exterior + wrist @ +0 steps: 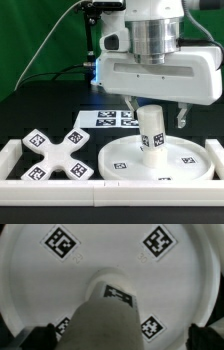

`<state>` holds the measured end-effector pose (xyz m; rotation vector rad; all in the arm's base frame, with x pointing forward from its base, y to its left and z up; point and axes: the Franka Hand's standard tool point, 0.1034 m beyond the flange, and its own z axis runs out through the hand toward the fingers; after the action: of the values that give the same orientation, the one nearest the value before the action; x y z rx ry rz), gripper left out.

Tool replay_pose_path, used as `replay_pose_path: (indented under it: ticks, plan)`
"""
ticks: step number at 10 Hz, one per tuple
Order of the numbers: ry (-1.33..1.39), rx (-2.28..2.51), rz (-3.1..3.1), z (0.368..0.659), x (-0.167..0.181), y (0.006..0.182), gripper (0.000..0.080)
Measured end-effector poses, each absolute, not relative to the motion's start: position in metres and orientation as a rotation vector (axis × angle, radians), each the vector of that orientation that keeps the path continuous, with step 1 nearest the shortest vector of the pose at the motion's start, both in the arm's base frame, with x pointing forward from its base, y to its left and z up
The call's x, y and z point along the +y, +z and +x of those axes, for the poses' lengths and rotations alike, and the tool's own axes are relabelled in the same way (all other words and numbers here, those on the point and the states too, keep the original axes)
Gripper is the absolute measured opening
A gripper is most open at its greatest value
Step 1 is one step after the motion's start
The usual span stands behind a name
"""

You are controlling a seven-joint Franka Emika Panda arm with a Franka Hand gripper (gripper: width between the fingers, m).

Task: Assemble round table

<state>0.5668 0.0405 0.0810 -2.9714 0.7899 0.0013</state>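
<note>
Short white plastic cylindrical leg (152, 138), tagged: stands on the large flat round white disc (125, 158), directly beneath the claw (158, 113), between its fingers. Claw: released, fingers spread wide. White X-shaped cross base (55, 155): on the table (40, 110), just beside the disc, at the exterior view's left.

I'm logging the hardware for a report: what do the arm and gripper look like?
The gripper has a wide white boxy body under a silver-grey cylinder, with two short grey fingers. Dark cables loop above it. No markings on the gripper are legible.
</note>
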Motion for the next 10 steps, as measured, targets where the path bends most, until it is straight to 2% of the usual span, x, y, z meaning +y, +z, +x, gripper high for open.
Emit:
replay_pose_path:
  ticks: [2, 5, 7, 8, 9, 10]
  plan:
    - [-0.006, 0.570, -3.028, 0.5668, 0.0386, 0.0809, 0.0649]
    - [-0.025, -0.138, -3.120, 0.5701, 0.0349, 0.0833, 0.0649]
    - [-0.024, -0.239, -3.114, 0.5697, 0.0318, 0.0827, 0.0649]
    - [-0.024, -0.200, -3.117, 0.5697, 0.0316, 0.0826, 0.0598]
    - [-0.023, -0.158, -3.118, 0.5697, 0.0314, 0.0825, 0.0598]
    - [-0.022, -0.056, -3.121, 0.5696, 0.0315, 0.0825, 0.0420]
